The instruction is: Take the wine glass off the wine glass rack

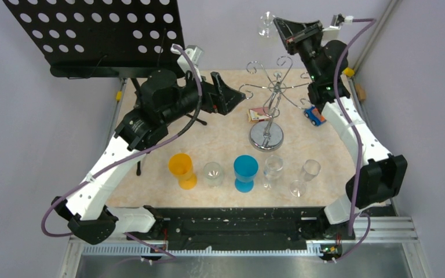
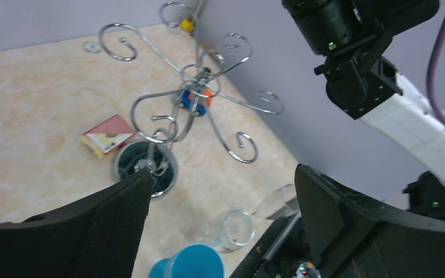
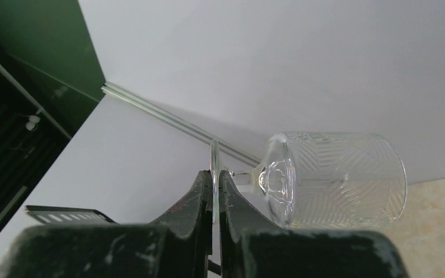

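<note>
Lower centre, overhead view: orange cup (image 1: 182, 171), blue cup (image 1: 245, 172) and clear glasses (image 1: 272, 169) stand in a row on the table (image 1: 220, 136). Centre: rack (image 1: 266, 138), upright. Left jaws, just left of its top, released, holding nothing. Upper centre: right jaws clenched on the foot of the wine glass (image 1: 265, 24), which hangs upside down, clear of the rack.

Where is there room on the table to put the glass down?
Bare tabletop lies between the rack's base and the orange cup, and right of the base. The front row, around the blue cup, is crowded; so is the patch by the small box and toy car.
</note>
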Robot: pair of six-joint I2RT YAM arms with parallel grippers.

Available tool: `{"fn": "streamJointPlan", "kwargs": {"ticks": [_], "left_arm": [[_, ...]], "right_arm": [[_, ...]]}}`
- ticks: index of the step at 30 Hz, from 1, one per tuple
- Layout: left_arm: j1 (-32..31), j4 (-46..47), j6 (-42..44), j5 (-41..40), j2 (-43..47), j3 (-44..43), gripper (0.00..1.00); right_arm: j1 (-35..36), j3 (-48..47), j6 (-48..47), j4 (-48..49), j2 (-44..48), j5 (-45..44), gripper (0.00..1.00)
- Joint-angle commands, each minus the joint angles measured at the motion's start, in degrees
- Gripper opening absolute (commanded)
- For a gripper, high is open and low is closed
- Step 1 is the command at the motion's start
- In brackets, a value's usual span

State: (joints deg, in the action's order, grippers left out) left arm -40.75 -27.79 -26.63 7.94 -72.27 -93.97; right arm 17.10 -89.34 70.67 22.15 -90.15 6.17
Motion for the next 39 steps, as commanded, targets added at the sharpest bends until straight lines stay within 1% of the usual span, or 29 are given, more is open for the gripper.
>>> {"fn": "streamJointPlan", "kwargs": {"ticks": [1,5,10,16,18,21,25,39], "left_arm": [[0.3,14.1,-8.7,8.5,2.7,2.7,0.96],[0.4,23.1,-17.8,11.3,3.4,6.3,0.97],[0.4,38.7,-30.0,13.6,2.5,11.8,0.96],[0.4,54.4,-43.1,19.7,-4.5,11.2,0.94],[0.4,60.8,-46.7,21.2,-6.6,10.6,0.93],[0.3,66.4,-50.5,23.1,-9.0,9.5,0.91],[0.2,67.9,-51.2,23.8,-10.1,9.0,0.89],[0.2,56.0,-43.8,20.0,-7.9,9.9,0.88]], "right_arm": [[0.0,-0.3,2.3,5.1,11.5,-0.5,0.00],[0.0,3.0,4.6,1.1,19.4,-1.4,0.00],[0.0,7.0,10.1,-0.7,26.9,-1.1,0.00],[0.0,10.8,17.1,-1.0,32.6,2.1,0.00],[0.0,12.9,21.1,1.0,34.0,4.1,0.00],[0.0,15.9,25.8,4.4,35.0,7.0,0.00],[0.0,18.3,29.1,5.3,36.2,8.6,0.00],[0.0,17.0,27.2,2.5,38.5,7.8,0.00]]}}
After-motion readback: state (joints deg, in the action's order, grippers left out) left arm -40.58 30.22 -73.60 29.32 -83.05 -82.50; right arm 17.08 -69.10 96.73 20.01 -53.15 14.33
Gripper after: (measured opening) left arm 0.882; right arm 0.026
